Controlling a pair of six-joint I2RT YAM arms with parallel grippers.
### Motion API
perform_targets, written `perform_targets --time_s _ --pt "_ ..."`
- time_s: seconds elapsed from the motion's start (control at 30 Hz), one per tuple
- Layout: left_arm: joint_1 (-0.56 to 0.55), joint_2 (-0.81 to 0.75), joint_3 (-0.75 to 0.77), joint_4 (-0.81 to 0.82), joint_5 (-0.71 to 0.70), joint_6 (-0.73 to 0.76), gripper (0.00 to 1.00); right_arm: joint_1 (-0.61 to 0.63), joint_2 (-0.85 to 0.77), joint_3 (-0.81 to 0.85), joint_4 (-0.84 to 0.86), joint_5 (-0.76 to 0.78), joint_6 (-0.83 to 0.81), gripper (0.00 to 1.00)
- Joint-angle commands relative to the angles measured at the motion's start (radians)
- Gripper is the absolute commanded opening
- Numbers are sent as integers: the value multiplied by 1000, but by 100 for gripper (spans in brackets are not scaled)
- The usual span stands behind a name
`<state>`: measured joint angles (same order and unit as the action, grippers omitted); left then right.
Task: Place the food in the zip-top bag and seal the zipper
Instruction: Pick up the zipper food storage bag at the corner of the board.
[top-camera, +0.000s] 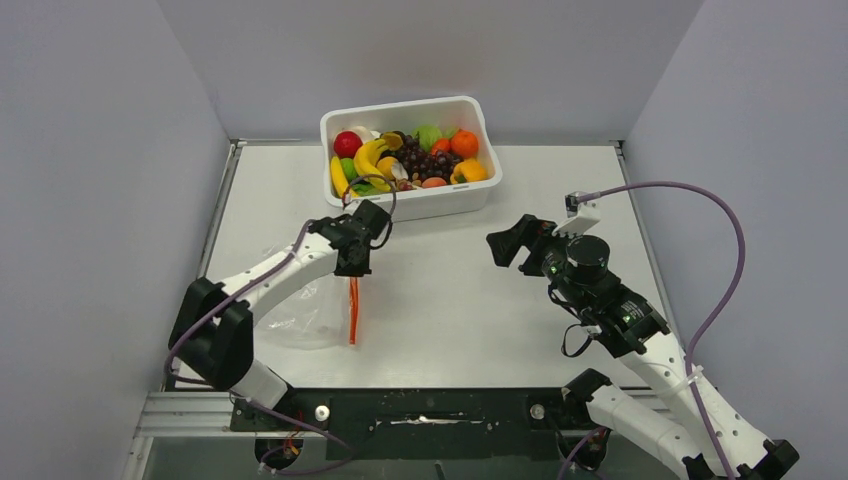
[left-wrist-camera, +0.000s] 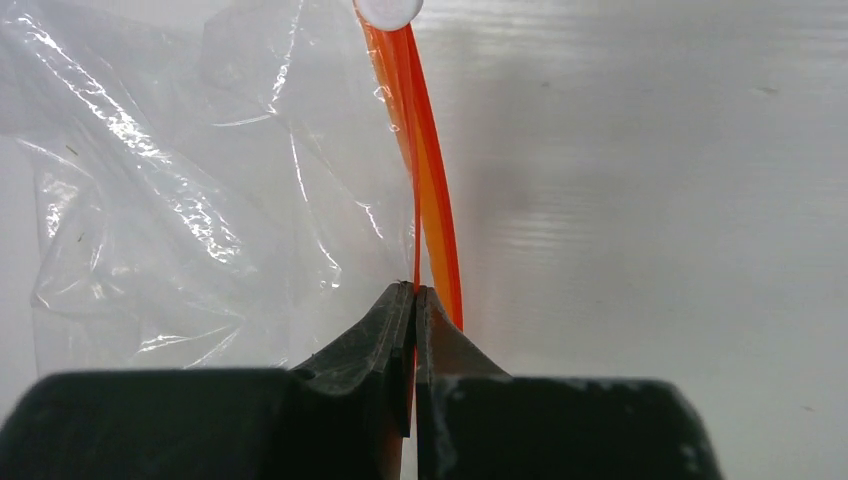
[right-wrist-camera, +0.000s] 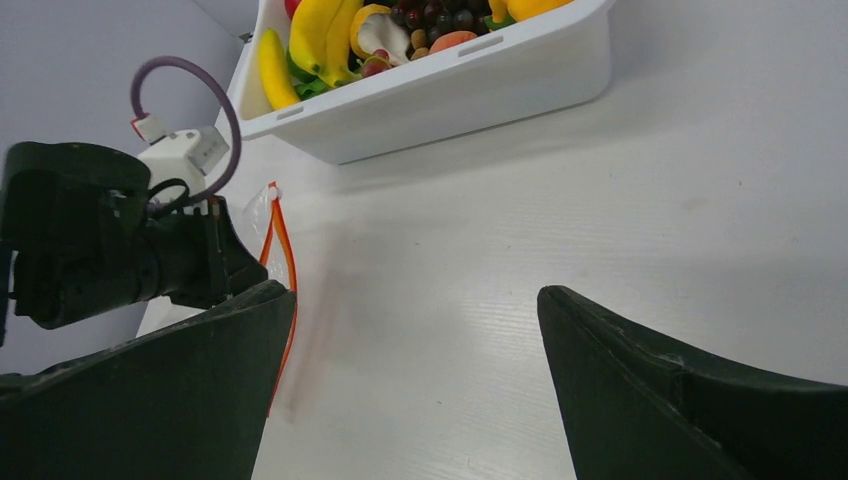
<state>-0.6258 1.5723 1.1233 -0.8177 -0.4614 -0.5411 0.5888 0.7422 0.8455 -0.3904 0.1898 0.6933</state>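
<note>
My left end effector (left-wrist-camera: 415, 296) clamps orange-red zipper strip (left-wrist-camera: 432, 200) of clear plastic bag (left-wrist-camera: 200, 200); my right end effector (right-wrist-camera: 415, 293) spread wide, empty.

Top looks down; wrist views skim low — sharing the zipper (left-wrist-camera: 432, 210).

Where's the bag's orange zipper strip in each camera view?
Top external: zipper left of centre, running down from the left gripper.
Left wrist: zipper centre, rising from the gripper's closed tips.
Right wrist: zipper left side, thin orange line beside the left gripper.
Shared landmark: the left gripper pinching it.
</note>
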Motion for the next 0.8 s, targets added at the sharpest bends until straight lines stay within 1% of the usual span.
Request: perform_targets --time_s 0.0,0.17,0.23,0.37,0.43,0.57,0.6,0.67,0.77 --pt "2 -156 67 82 153 14 0 -5 -5 4 36 -26 31 99" --pt "2 -326 13 246 359 20 0 -4 0 9 41 -36 45 100" --pt "4 -392 -16 306 415 13 0 -3 8 11 58 -61 51 99" --pt "6 -506 -75 420 495 -27 0 2 46 12 116 -194 68 94" --pt "7 -558 -109 476 541 -55 0 9 73 6 161 -263 88 90" --pt "9 -617 -192 600 636 -127 0 47 155 35 213 -332 138 75" --pt "9 -626 -215 636 659 -146 0 66 180 47 219 -332 141 73" --pt "9 -637 -249 696 701 -176 0 111 225 70 228 -317 136 66" --pt "9 -644 -280 733 726 -201 0 187 299 104 243 -282 124 58"
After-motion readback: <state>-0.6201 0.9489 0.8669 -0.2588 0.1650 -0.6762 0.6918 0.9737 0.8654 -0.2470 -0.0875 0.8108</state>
